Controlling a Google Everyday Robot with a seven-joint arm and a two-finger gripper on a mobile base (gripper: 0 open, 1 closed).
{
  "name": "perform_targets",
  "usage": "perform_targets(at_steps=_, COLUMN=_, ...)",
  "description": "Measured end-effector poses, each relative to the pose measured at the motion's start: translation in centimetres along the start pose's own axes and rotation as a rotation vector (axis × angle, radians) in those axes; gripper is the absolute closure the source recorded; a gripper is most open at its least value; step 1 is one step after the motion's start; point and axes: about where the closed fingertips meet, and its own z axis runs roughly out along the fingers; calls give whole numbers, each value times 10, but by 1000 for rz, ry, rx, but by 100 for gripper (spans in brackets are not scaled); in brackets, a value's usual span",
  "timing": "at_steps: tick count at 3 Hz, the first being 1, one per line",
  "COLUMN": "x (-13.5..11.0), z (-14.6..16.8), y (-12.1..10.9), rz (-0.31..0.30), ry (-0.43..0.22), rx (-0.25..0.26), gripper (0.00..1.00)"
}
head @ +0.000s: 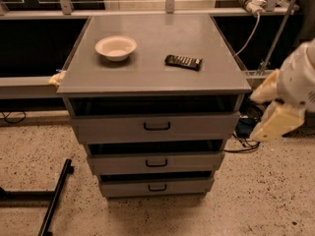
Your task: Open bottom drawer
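Observation:
The bottom drawer (187,187) is the lowest of three grey drawers in the cabinet, with a small dark bar handle (157,187) at its centre. Its front lies close to the cabinet, set back a little from the middle drawer (197,162) above it. The top drawer (197,127) is taller and has a wider handle. My gripper (273,113) hangs at the right edge of the camera view. It is beside the cabinet at about top-drawer height, well away from the bottom drawer's handle and holding nothing.
A white bowl (115,47) and a black-wrapped snack bar lie on the cabinet top (152,77). A black bar (55,196) lies on the speckled floor at the left. Cables (243,132) run behind the cabinet's right side. Dark shelving stands behind.

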Motion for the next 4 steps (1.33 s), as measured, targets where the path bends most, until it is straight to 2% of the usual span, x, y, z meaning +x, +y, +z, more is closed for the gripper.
perform_targets(at_steps=1, x=24, z=80, y=25, rz=24, ry=-58, rx=-56, gripper=65)
perform_targets(at_steps=2, x=52, z=177, y=47, rz=94, ry=-106, rx=-130, gripper=88)
perform_targets(at_steps=3, x=54, z=198, y=39, rz=112, ry=-126, rx=-113, gripper=100)
perform_targets(at_steps=4, x=55, z=200, y=41, rz=108, ry=-114, rx=-114, gripper=100)
